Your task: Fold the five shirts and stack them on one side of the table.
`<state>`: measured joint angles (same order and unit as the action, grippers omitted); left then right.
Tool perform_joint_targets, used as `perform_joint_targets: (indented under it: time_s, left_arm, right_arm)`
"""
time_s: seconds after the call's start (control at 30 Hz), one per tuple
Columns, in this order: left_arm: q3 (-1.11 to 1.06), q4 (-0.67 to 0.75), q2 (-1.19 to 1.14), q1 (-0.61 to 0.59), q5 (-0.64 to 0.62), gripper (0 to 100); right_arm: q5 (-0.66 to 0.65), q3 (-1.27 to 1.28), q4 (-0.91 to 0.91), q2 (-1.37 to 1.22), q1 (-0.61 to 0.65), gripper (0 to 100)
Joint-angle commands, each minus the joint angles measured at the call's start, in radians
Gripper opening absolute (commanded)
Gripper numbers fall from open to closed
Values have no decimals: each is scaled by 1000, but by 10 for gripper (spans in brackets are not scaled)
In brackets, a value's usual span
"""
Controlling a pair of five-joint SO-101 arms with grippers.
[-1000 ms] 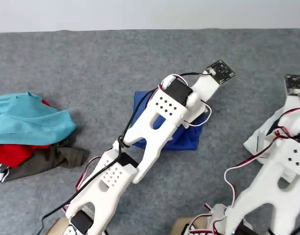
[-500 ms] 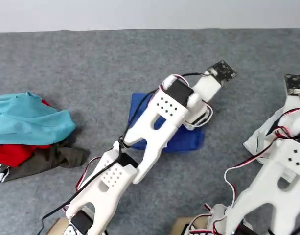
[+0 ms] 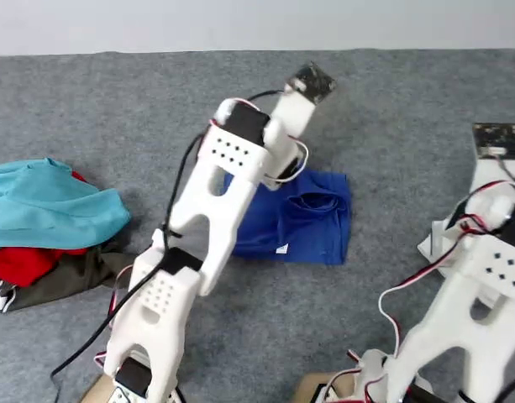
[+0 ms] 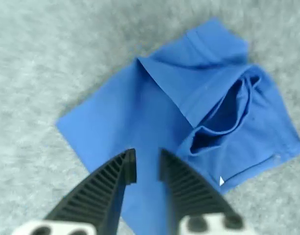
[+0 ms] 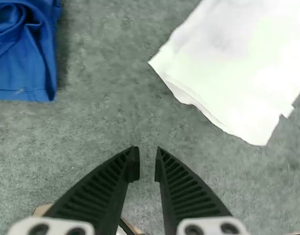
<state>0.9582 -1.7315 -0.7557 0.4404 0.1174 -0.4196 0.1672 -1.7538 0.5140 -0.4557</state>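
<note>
Shirts lie in three places on the grey desk (image 3: 391, 109). The blue shirt (image 3: 303, 220) is near the middle, folded to a rough rectangle with its collar side turned up and some loose folds on top. At the left edge there is a loose pile. In it a teal shirt (image 3: 51, 206) lies on top, a red shirt (image 3: 18, 262) is under it, and a dark brown shirt (image 3: 89, 273) sticks out at the bottom. These three are not folded. The white shirt (image 5: 238, 63) lies flat at the right side, well apart from the pile, and in the high view it is partly hidden under the right arm (image 3: 484, 285).

The left arm (image 3: 223, 185) stretches over the desk, with its wrist just beside the far left corner of the blue shirt. The left jaws hang above this shirt, only slightly spread, with a narrow gap between them, and they pinch nothing. The right jaws hang over bare desk between the blue shirt and the white shirt. They are also only slightly spread, and they hold nothing.
</note>
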Motion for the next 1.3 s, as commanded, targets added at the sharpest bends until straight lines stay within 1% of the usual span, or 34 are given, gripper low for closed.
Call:
perform_joint_targets:
  time_s: [0.0,0.1,0.17,0.33,0.47,0.6,0.7,0.8,0.93,1.0,1.07,1.17,1.27]
  left_arm:
    - [8,34,-41,-8,28,6]
    - [8,38,-86,3,28,6]
    - [8,21,-107,32,28,6]
    - [5,-23,-107,167,26,6]
    - [-30,-25,-21,261,25,6]
    - [-173,-25,124,344,25,6]
    - [-285,-23,229,350,26,6]
    - [-325,-21,308,258,29,6]
    - [-321,-12,359,68,40,6]
    - [-321,-11,370,-34,48,6]
    - [-321,-12,376,-126,48,6]
    - [-321,-8,410,-249,35,6]
    - [-321,5,460,-350,-25,6]
  right_arm:
    - [-6,-11,-28,36,31,66]
    - [-6,-11,-36,38,28,66]
    - [-8,-11,-36,38,27,65]
    - [-8,-12,-36,38,27,65]
    - [-11,-12,-36,38,27,65]
    - [-11,-12,-30,38,27,65]
    - [-9,-12,-28,38,27,66]
    - [-6,-12,-25,36,31,67]
    - [-3,-9,-1,28,33,67]
    - [8,-5,36,25,58,66]
    - [55,9,84,25,128,65]
    - [126,52,168,25,292,58]
    - [150,112,274,25,464,5]
